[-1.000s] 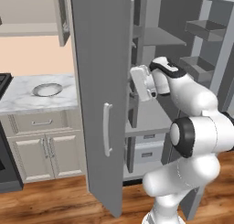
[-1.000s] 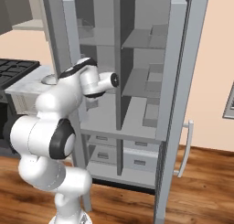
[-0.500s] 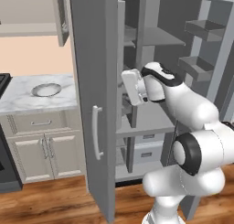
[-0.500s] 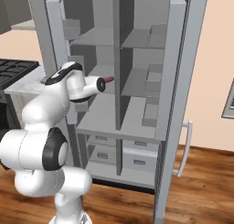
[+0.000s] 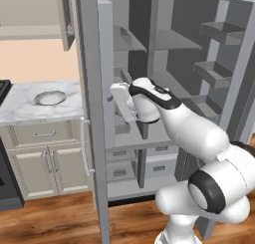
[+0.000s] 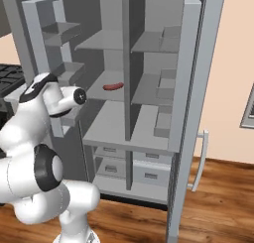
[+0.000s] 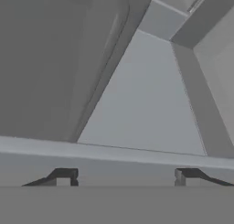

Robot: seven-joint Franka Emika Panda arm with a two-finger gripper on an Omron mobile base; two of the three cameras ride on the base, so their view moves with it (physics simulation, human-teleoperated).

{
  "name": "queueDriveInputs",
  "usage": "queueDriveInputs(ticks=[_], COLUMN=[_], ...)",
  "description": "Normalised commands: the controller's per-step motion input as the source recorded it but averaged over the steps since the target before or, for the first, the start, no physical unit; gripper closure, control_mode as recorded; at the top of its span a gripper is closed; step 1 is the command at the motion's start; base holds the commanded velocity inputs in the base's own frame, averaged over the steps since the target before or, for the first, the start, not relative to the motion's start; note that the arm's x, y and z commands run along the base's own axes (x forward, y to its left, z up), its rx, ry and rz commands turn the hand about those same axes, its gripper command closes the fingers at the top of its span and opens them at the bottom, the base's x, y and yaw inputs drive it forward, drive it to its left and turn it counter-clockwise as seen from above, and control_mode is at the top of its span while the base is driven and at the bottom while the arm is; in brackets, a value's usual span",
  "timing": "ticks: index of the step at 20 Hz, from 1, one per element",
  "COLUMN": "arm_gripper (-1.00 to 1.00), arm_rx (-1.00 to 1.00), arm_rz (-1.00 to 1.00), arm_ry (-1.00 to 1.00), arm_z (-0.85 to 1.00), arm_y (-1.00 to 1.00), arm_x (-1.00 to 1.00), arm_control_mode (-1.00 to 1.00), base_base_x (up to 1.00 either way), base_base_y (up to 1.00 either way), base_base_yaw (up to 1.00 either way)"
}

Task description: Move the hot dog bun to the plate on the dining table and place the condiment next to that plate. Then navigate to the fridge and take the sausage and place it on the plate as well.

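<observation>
Here, left base view: the arm pushes the fridge's left door further open. Right base view: one sausage [image 6: 113, 86] lies on a middle shelf, long axis left-right along it. Hand view: gripper [image 7: 124, 176] fingers spread wide, empty.

So there's a marble counter [image 5: 30, 108] left of the open doors, with a metal bowl [image 5: 49, 97] sitting on it. Cream cabinets [image 5: 42, 158] underneath, black stove [image 5: 4, 86] at the edge, wood floor [image 6: 218, 197], peach wall [image 5: 35, 59].
</observation>
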Motion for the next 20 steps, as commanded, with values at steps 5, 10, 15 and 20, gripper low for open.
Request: queueDriveInputs(ticks=[5,10,15,20], arm_gripper=[-1.0,-1.0,-1.0,-1.0], arm_rx=[-0.06,-0.01,-0.02,-0.11], arm_rz=[-0.04,-0.01,-0.01,-0.02], arm_ry=[0.0,-0.01,0.0,0.0], arm_z=[0.0,0.07,0.32,0.41], arm_y=[0.87,-0.2,-0.69,-0.84], arm_x=[-0.04,-0.48,-0.33,-0.15], arm_control_mode=[-1.0,-1.0,-1.0,-1.0], base_base_x=[0.0,0.0,0.0,0.0], base_base_y=[0.0,0.0,0.0,0.0], base_base_yaw=[0.0,0.0,0.0,0.0])
